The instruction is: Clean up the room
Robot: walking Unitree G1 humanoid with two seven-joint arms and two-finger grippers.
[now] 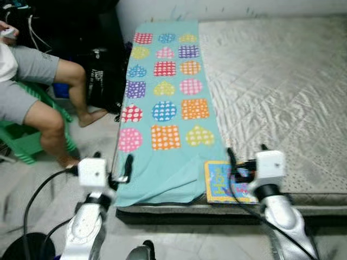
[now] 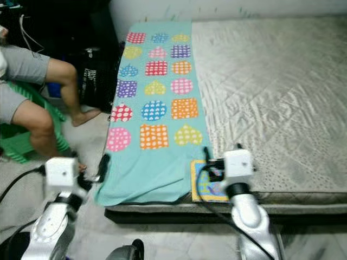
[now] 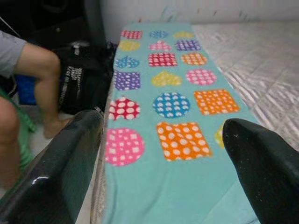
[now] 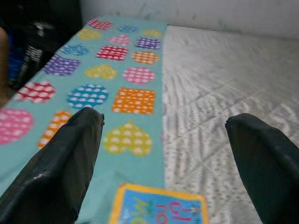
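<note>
A teal blanket point(image 1: 172, 162) printed with coloured dotted hearts, squares and circles lies along the left side of a grey quilted mattress point(image 1: 276, 92). A children's book point(image 1: 217, 187) with a yellow border and blue cover rests at the mattress's near edge, beside the blanket's corner. My left gripper point(image 1: 114, 160) hangs open at the blanket's near left edge, its fingers point(image 3: 56, 168) wide apart. My right gripper point(image 1: 246, 153) is open just above the book point(image 4: 159, 205), with nothing between its fingers point(image 4: 261, 158).
A person point(image 1: 38, 92) in grey shorts sits on a green plastic chair point(image 1: 27, 146) at the left, bare feet on the floor. A black bag point(image 1: 105, 81) stands between the person and the mattress. Tiled floor runs along the mattress's near edge.
</note>
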